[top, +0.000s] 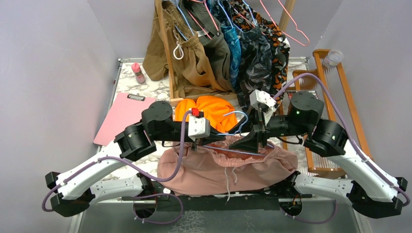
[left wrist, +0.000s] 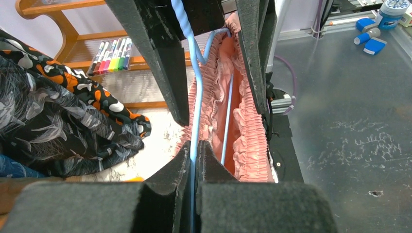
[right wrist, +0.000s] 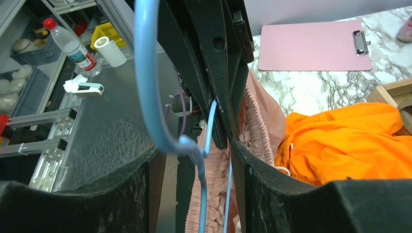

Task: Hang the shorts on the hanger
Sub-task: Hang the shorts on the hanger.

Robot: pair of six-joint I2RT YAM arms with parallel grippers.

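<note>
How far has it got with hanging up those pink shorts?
Partway. Done: the left fingers are shut on the blue hanger. In hand: one hanger wire sits inside the shorts' open waistband, with the right fingers open close by. Left: the shorts lie bunched on the table, not yet hanging.

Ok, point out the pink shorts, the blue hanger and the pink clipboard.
the shorts [top: 204, 170], top external view, on the pink fabric below the gathered waistband.
the hanger [right wrist: 146, 73], right wrist view, on its curved hook.
the clipboard [top: 121, 119], top external view, on the bare pink board.
</note>
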